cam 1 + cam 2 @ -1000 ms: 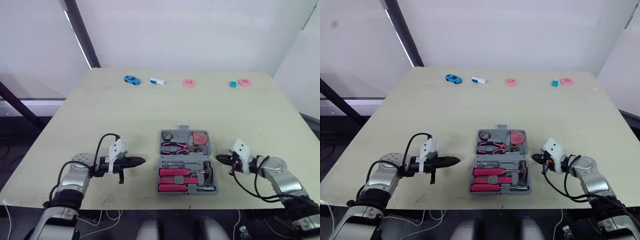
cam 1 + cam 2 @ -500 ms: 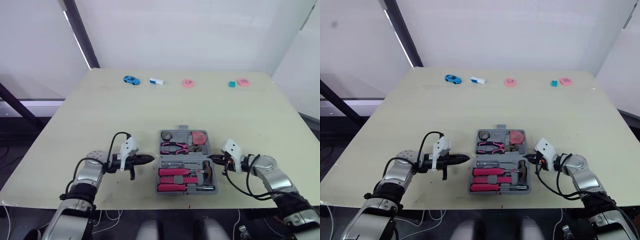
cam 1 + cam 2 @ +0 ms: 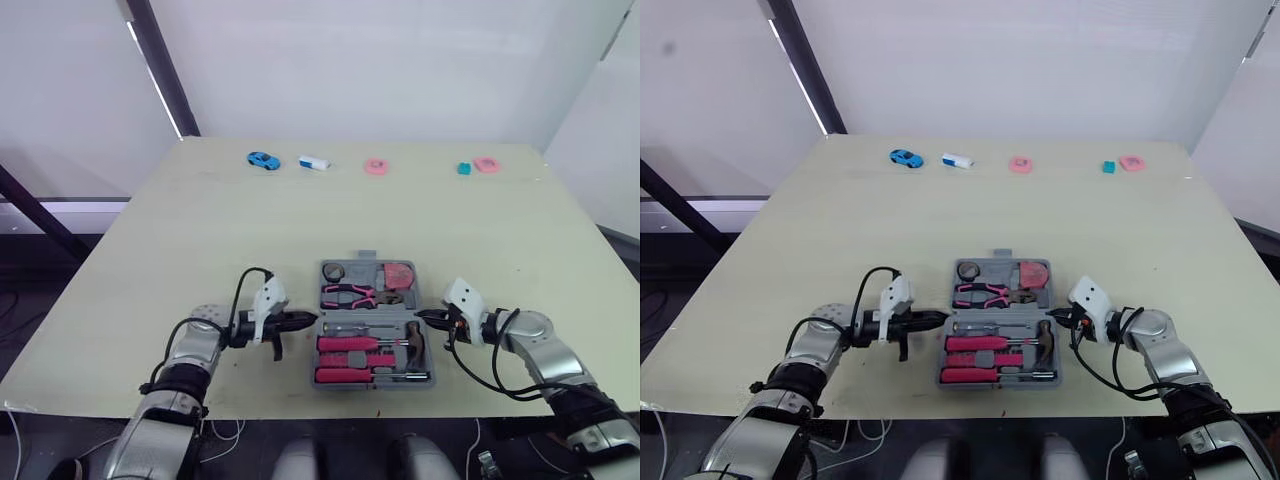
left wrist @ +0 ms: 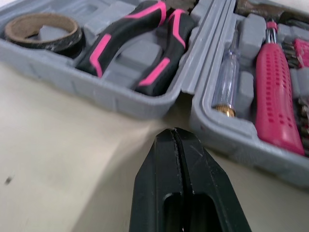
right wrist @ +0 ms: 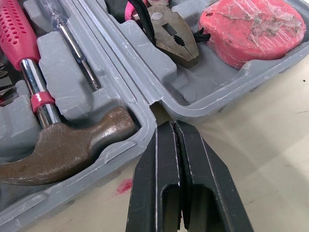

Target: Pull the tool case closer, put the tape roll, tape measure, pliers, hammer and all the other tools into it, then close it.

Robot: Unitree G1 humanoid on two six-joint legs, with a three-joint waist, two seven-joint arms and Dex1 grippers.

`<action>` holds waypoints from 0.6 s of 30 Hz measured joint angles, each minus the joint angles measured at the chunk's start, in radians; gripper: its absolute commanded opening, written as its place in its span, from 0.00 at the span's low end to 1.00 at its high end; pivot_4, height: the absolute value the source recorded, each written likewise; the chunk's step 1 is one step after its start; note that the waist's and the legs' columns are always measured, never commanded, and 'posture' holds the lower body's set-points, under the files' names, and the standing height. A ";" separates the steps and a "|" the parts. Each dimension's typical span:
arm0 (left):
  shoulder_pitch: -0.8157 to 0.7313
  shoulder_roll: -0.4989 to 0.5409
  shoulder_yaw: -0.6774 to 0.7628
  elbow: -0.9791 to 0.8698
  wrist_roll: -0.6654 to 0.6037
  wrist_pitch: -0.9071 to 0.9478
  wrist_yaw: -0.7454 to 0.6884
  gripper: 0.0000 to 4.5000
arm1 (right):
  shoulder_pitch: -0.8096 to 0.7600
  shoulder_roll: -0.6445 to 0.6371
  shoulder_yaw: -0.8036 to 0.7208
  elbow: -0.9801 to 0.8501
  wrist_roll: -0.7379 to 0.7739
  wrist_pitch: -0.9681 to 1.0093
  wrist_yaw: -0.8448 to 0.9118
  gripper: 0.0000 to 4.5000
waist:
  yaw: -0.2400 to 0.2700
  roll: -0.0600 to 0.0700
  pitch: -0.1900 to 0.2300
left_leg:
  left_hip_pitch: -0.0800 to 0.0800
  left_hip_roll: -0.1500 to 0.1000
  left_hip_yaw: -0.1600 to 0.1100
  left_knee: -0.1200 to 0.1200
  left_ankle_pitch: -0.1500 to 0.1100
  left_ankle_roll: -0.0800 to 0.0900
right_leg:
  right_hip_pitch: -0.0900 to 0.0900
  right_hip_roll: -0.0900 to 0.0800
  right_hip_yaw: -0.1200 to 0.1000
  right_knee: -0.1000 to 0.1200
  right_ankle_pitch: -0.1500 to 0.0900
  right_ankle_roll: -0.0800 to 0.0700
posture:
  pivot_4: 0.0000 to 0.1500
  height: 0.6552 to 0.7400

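The tool case (image 3: 372,313) lies open and flat near the front edge of the table, centred between the 2 arms. Its hinge seam runs left to right, so its long axis points at each gripper. The far half holds the tape roll (image 4: 41,31), pliers (image 4: 140,46) and tape measure (image 5: 251,29); the near half holds the hammer (image 5: 67,150) and pink-handled drivers (image 4: 277,96). The left gripper (image 3: 305,320) has its fingers pressed together and empty, with the tips just beside the left end of the seam. The right gripper (image 3: 428,317), likewise closed on nothing, sits at the seam's right end and looks about equally near. With the tools seemingly stowed, folding 1 half over appears to be what remains. Compared with 1 second ago, the left gripper has travelled from well apart to the case's edge, the right closed in sooner, and the case has not shifted.
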 measured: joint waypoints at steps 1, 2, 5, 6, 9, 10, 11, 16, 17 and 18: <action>-0.001 -0.006 0.000 0.001 0.002 -0.003 0.002 0.00 | 0.001 0.000 0.000 -0.002 -0.001 0.000 0.000 0.01 | 0.000 0.000 0.000 | 0.000 0.000 0.000 0.000 0.000 0.000 | 0.000 0.000 0.000 0.000 0.000 0.000 | 1.00 1.00; -0.001 -0.007 0.000 0.002 0.003 -0.005 0.004 0.00 | 0.002 0.000 0.000 -0.004 -0.002 0.001 0.000 0.01 | 0.000 0.000 0.000 | 0.000 0.000 0.000 0.000 0.000 0.000 | 0.000 0.000 0.000 0.000 0.000 0.000 | 1.00 1.00; -0.004 -0.013 0.002 0.011 0.003 -0.013 0.007 0.00 | 0.002 0.000 -0.001 -0.005 -0.004 0.003 0.000 0.01 | 0.001 0.000 0.000 | 0.000 0.000 0.000 0.000 0.000 0.000 | 0.000 0.000 0.000 0.000 0.000 0.000 | 1.00 1.00; -0.004 -0.015 0.002 0.012 0.003 -0.015 0.008 0.00 | 0.002 0.000 -0.001 -0.006 -0.005 0.004 0.000 0.01 | 0.001 0.000 0.000 | 0.000 0.000 0.000 0.000 0.000 0.000 | 0.000 0.000 0.000 0.000 0.000 0.000 | 1.00 1.00; -0.005 -0.019 0.002 0.014 0.004 -0.017 0.008 0.00 | 0.002 0.000 -0.001 -0.006 -0.005 0.006 0.001 0.01 | 0.001 0.000 0.000 | 0.000 0.000 0.000 0.000 0.000 0.000 | 0.000 0.000 0.000 0.000 0.000 0.000 | 1.00 1.00; -0.005 -0.021 0.001 0.015 0.005 -0.017 0.008 0.00 | 0.002 0.000 -0.002 -0.007 -0.005 0.006 0.001 0.01 | 0.001 0.000 0.000 | 0.000 0.000 0.000 0.000 0.000 0.000 | 0.000 0.000 0.000 0.000 0.000 0.000 | 1.00 1.00; -0.005 -0.023 0.001 0.015 0.006 -0.017 0.008 0.00 | 0.002 0.000 -0.002 -0.007 -0.005 0.007 0.001 0.01 | 0.001 0.000 0.000 | 0.000 0.000 0.000 0.000 0.000 0.000 | 0.000 0.000 0.000 0.000 0.000 0.000 | 1.00 1.00; -0.005 -0.029 0.000 0.015 0.016 -0.027 0.007 0.00 | 0.006 -0.001 -0.004 -0.015 -0.005 0.018 0.003 0.01 | 0.001 0.000 0.000 | 0.000 0.000 0.000 0.000 0.000 0.000 | 0.000 0.000 0.000 0.000 0.000 0.000 | 1.00 1.00; -0.005 -0.031 0.000 0.015 0.018 -0.029 0.006 0.00 | 0.010 -0.002 -0.005 -0.022 -0.005 0.022 0.003 0.01 | 0.001 0.000 0.000 | 0.000 0.000 0.000 0.000 0.000 0.000 | 0.000 0.000 0.000 0.000 0.000 0.000 | 1.00 1.00; -0.005 -0.033 0.000 0.015 0.019 -0.030 0.006 0.00 | 0.014 -0.003 -0.005 -0.027 -0.005 0.024 0.004 0.01 | 0.002 0.000 0.000 | 0.000 0.000 0.000 0.000 0.000 0.000 | 0.000 0.000 0.000 0.000 0.000 0.000 | 1.00 1.00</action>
